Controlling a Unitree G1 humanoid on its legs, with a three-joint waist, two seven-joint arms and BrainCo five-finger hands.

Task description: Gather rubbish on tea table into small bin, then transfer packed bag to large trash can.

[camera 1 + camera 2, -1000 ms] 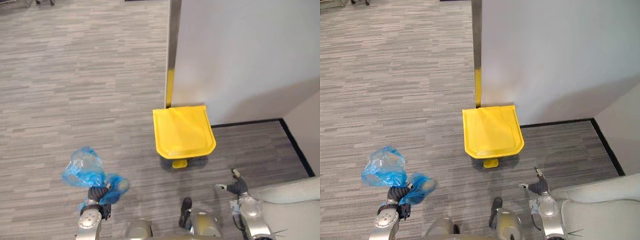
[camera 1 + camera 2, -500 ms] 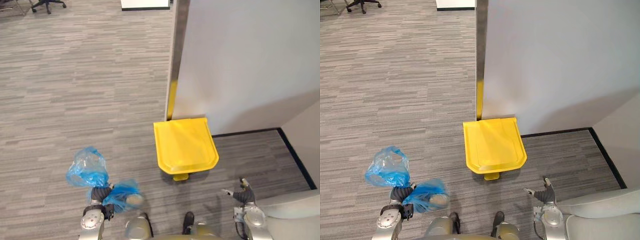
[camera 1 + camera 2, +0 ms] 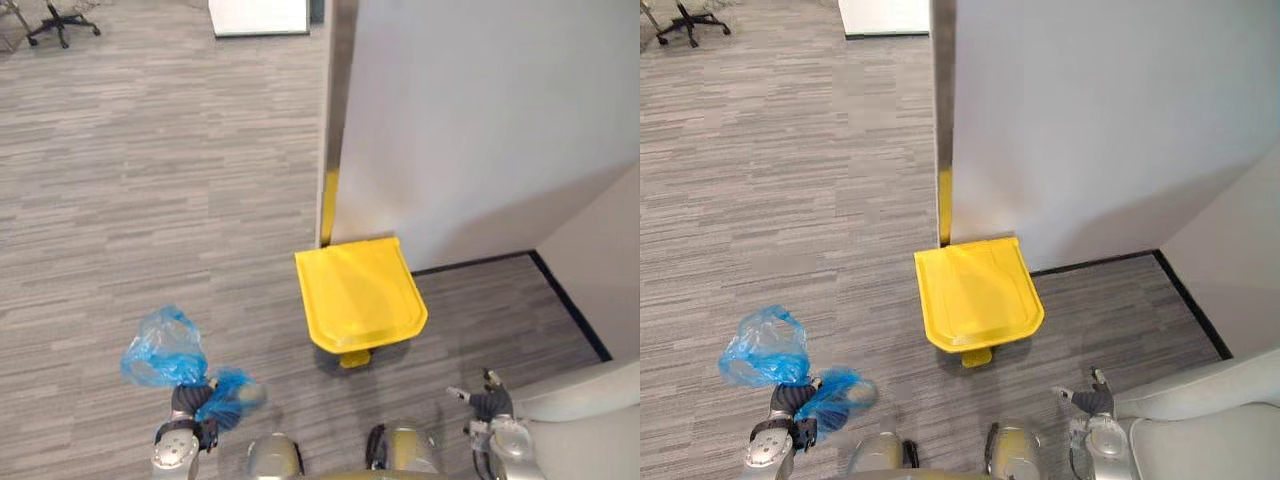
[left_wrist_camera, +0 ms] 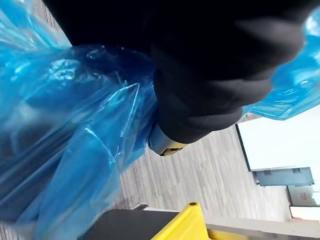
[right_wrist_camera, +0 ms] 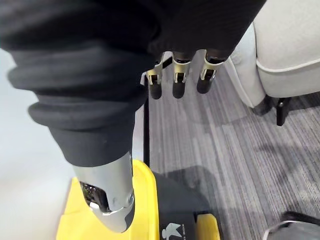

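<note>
My left hand [image 3: 185, 402] is shut on a blue plastic rubbish bag [image 3: 162, 348] low on the left; the bag bulges on both sides of the hand and wraps it closely in the left wrist view [image 4: 65, 130]. The large trash can with a shut yellow lid [image 3: 359, 293] and a yellow pedal stands on the grey carpet against a white wall, ahead and to the right of the bag. My right hand [image 3: 484, 403] hangs open and empty at the lower right, its fingers [image 5: 177, 80] relaxed beside the can's yellow lid [image 5: 145, 210].
A white wall [image 3: 480, 120] with a metal corner post [image 3: 335, 110] rises behind the can. A light sofa [image 3: 590, 420] sits at the lower right. An office chair [image 3: 55, 18] and a white cabinet [image 3: 258, 15] stand far back.
The camera has shifted, showing more of the far floor. The lower bulge of the blue bag by my left hand has drawn in smaller. The right hand stays open.
</note>
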